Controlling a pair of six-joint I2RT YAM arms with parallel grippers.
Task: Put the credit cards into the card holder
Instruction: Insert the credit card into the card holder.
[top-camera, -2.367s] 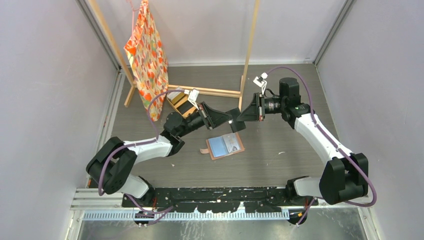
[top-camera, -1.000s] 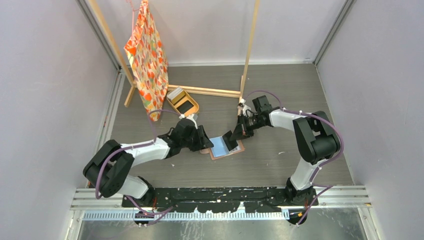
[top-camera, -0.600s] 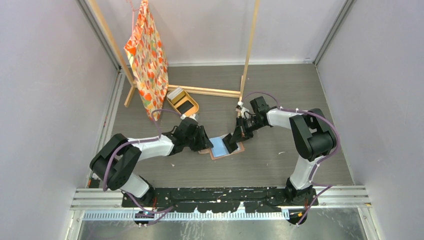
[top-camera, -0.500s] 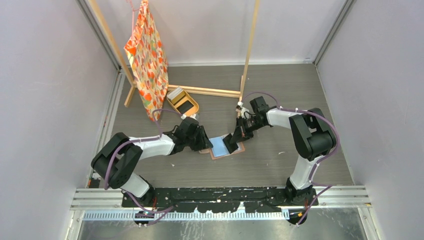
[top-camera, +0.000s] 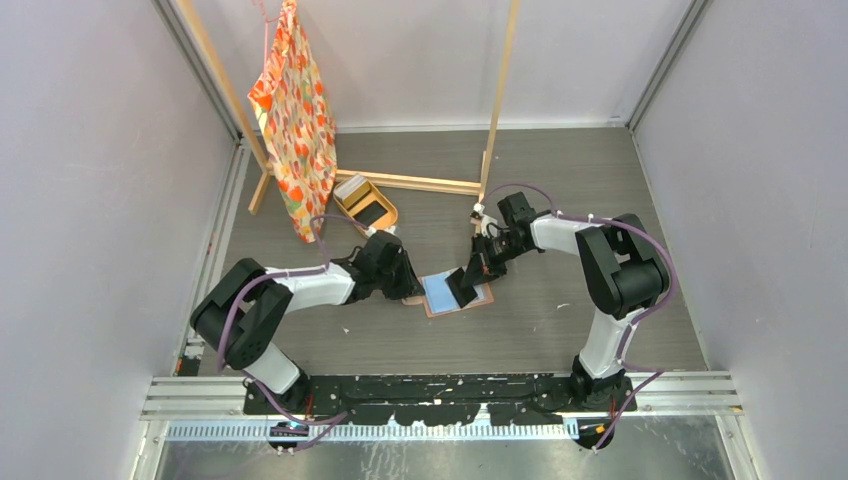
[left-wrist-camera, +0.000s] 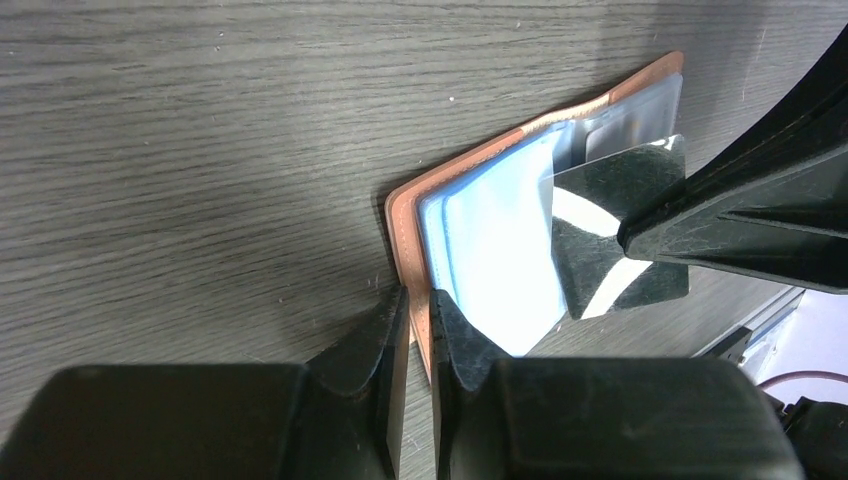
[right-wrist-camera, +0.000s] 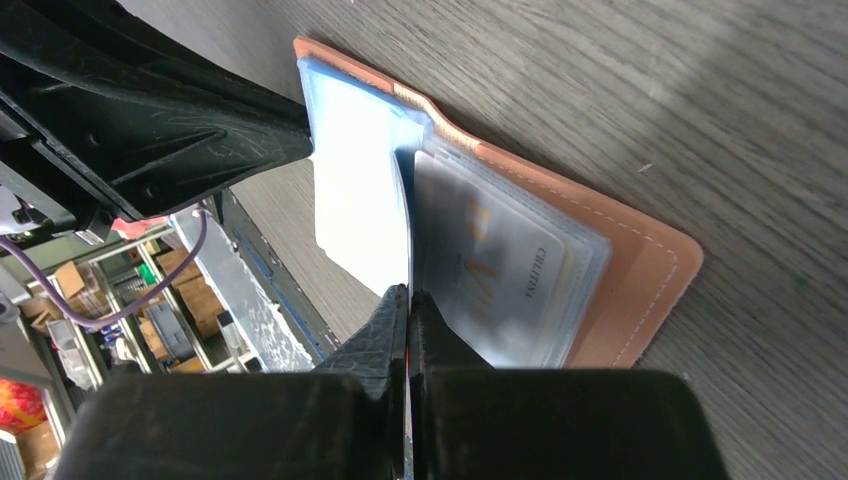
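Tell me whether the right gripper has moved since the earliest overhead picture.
Yes. The right gripper, pinching a credit card, has come away from the wooden post toward the near edge, down onto the card holder.

Right fingers (right-wrist-camera: 385, 322) tight on edge-on card (right-wrist-camera: 405, 240) — at the open card holder (right-wrist-camera: 640, 270)

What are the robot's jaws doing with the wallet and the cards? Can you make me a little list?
Card holder: lying open, clear pockets showing
Left jaws: pinching the card holder's leather edge
Right jaws: shut on a dark, shiny credit card
Where that card is: its end is among the clear pockets; how deep it is cannot be seen
Pocketed card: already inside a clear pocket
Tray: behind the left arm, apart from the card holder
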